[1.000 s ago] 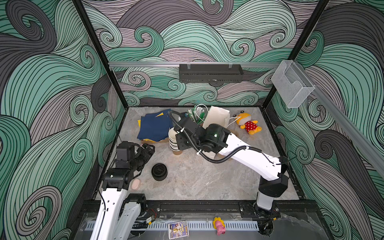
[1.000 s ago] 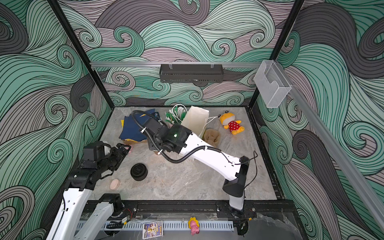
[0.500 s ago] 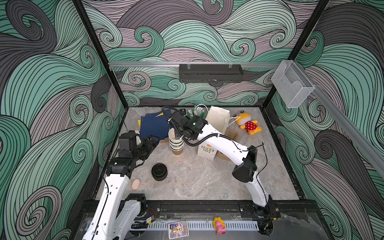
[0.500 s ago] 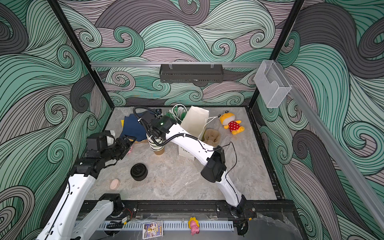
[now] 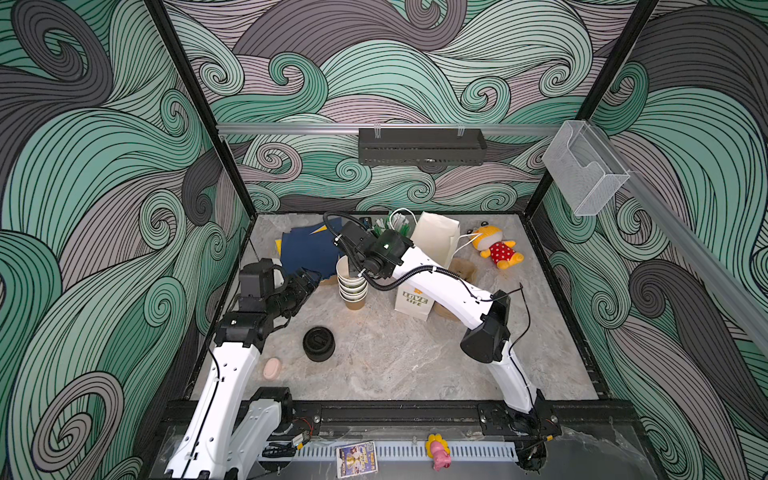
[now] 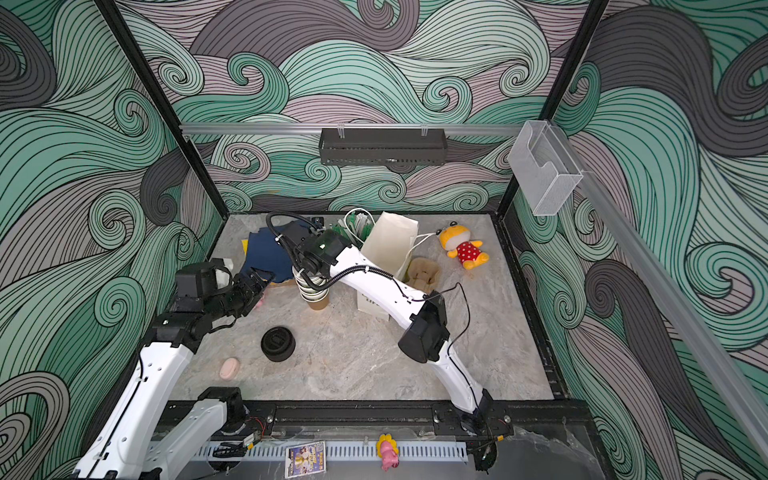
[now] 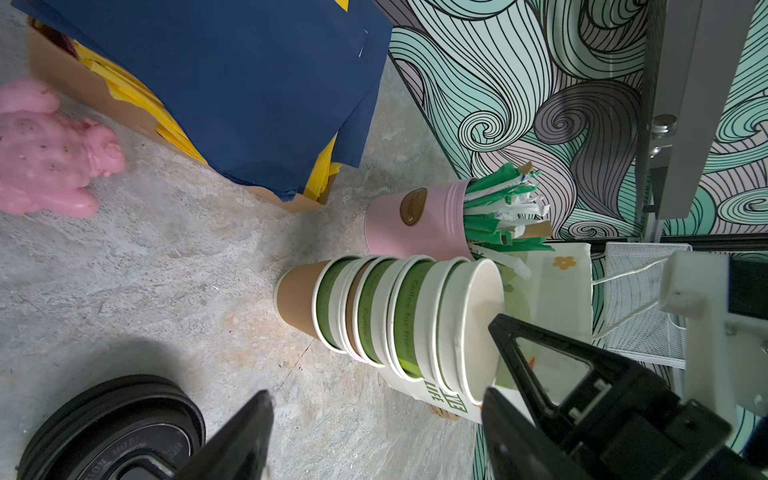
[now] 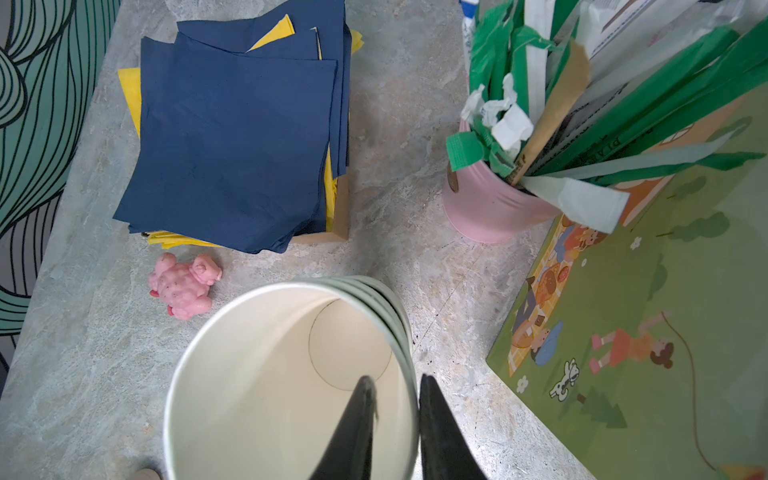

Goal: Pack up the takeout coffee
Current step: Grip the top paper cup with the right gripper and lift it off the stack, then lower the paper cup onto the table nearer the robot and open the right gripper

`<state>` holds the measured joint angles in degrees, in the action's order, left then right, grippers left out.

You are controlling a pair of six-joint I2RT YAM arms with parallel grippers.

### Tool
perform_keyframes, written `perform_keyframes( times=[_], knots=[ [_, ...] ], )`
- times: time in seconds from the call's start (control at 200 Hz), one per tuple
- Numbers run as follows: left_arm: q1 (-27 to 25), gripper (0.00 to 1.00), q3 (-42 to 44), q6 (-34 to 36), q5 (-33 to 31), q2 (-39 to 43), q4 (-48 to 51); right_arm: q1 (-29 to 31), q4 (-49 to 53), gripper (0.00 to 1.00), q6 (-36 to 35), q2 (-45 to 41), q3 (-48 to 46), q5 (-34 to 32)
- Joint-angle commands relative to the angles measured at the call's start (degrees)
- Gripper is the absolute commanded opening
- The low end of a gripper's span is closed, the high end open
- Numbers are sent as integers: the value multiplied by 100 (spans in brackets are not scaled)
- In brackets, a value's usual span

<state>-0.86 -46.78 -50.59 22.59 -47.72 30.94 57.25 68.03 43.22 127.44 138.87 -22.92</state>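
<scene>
Since a sec ago the right arm has swung its wrist over the cup stack point(image 5: 350, 289), and the right pincer point(image 8: 395, 380) has narrowed. One finger is now inside the top cup point(image 8: 249, 374), the other outside, w/ the rim wall between. Can't tell if it's biting yet. The left pincer point(image 7: 378, 399) has crept closer to the stack too, jaws wide apart, empty, facing the stack's side.

Task stuff: the olive cups are all nested in that stack, standing on the bench point(image 5: 415, 365). The black lids point(image 5: 318, 344) are piled on the stack's near side, toward the arm bases. A paper bag point(image 5: 438, 245) stands just beside the stack, on the right arm's side.

Risks, my guess: nested cups prob wedge, so a lift could drag extras up or tip the whole stack, which already fans unevenly. A one-wall pinch on thin paper may crease the rim or slip. The straw cup point(image 7: 409, 232) sits just beyond the stack, so a topple could hit it.

Materials: cups are tapered paper, matte olive outside w/ print, white inside, rolled rims. The bottom one is plain kraft brown. Lids are round black plastic, slight sheen, moulded lettering. Bench is grey, stone-look, smooth.
</scene>
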Motion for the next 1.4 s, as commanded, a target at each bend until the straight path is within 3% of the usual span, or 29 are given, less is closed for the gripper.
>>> perform_keyframes(
  times=[0.0, 0.32, 0.85, 1.201, 1.306, 1.396],
  knots=[
    [25, 81, -174, 127, 122, -35, -116, -24, 123, 19, 195, 83, 105, -35],
    [25, 81, -227, 169, 149, -127, -180, -39, 124, 0, 300, -7, 147, -37],
    [24, 80, -278, 85, 253, -230, -333, -30, -35, 0, 250, -817, 207, -74],
    [25, 80, -410, 10, -21, -38, -29, 146, -251, 0, -414, -1716, 48, 88],
    [24, 80, -356, -80, -164, 90, 196, 410, -394, 0, -887, -2203, -632, 9],
    [25, 81, -233, -165, -339, 251, 411, 651, -976, 0, -1186, -2831, -1995, 155]
  ],
)
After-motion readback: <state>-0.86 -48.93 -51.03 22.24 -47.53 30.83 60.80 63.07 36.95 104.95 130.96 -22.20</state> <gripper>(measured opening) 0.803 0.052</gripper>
